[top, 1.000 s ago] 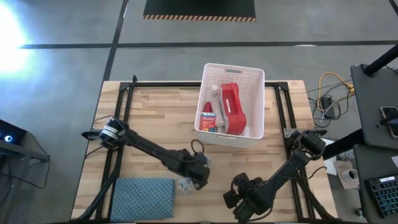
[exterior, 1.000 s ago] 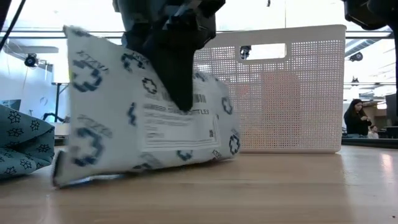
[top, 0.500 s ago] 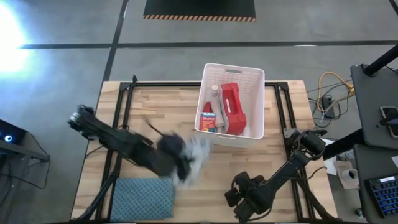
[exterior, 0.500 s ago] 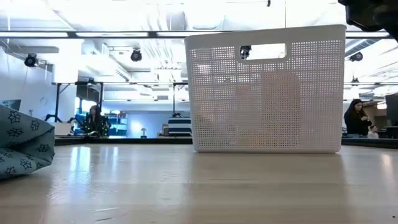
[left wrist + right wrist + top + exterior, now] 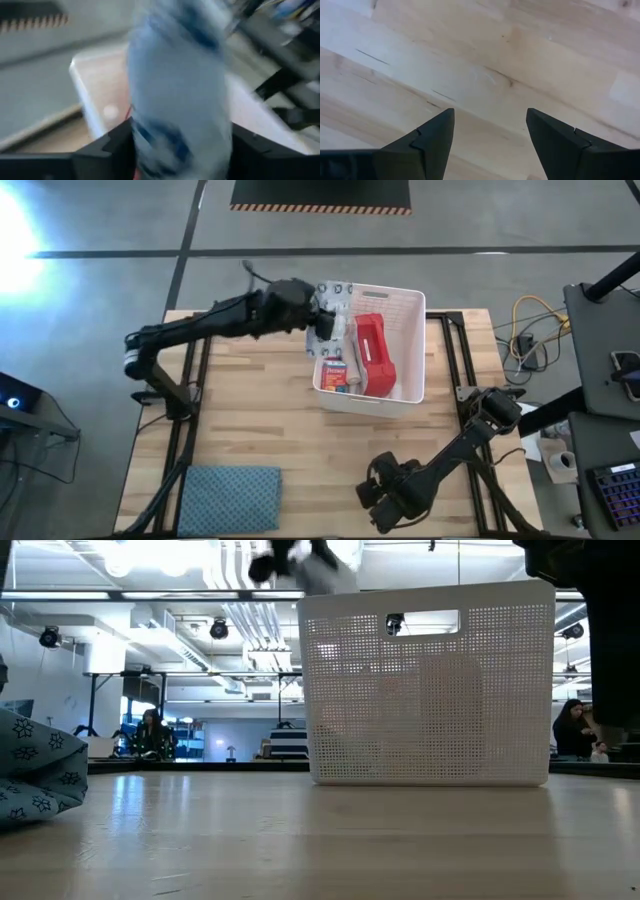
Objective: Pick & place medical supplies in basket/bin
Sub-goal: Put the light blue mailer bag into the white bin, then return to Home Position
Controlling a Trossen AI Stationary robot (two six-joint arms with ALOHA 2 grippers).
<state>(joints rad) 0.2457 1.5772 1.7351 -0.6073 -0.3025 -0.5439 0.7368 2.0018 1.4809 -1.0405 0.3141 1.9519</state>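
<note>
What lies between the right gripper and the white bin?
Only bare wooden table separates the right gripper from the bin, per the high view.

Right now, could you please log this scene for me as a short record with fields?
left claw: shut on wipes packet, over the bin's far left corner
right claw: open, empty, low over the table's near edge
bin: on the far side of the table, holds red pouch, bottle, small box
cloth: folded, near left part of table
table: wooden
step: packet above bin, not yet released
</note>
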